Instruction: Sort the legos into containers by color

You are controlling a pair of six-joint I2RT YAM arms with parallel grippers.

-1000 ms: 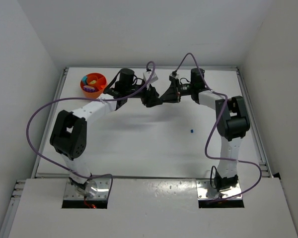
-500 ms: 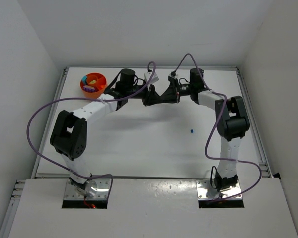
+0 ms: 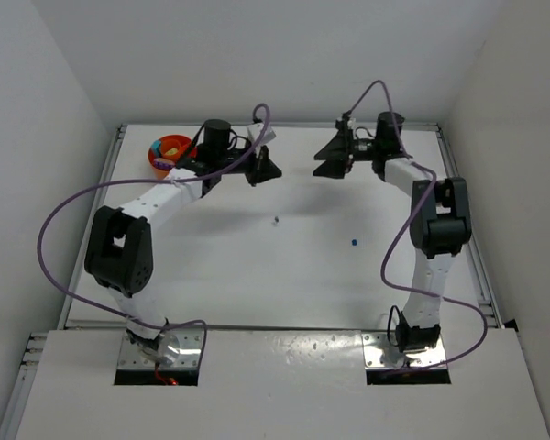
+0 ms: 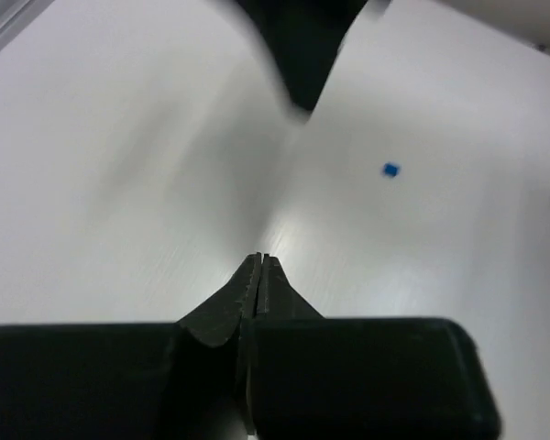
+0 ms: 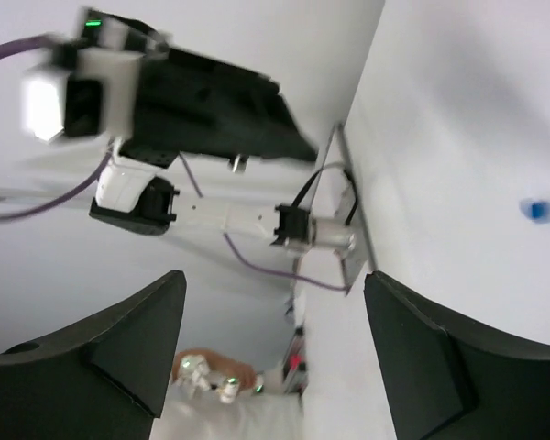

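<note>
The orange bowl sits at the far left of the table with several coloured legos in it. My left gripper hovers to its right, shut, and nothing shows between its jaws. My right gripper faces it from the right, apart from it, open and empty. A tiny dark bluish lego bit is moving below the tip of my left gripper. A small blue lego lies further right. One blue lego shows in the left wrist view and one in the right wrist view.
The white table is walled in on the left, back and right. Purple cables loop off both arms. The left arm fills the upper part of the right wrist view.
The grippers were tip to tip at the back centre; they have pulled apart. The left one has shut and the right one has opened. A tiny bit is now moving below them.
</note>
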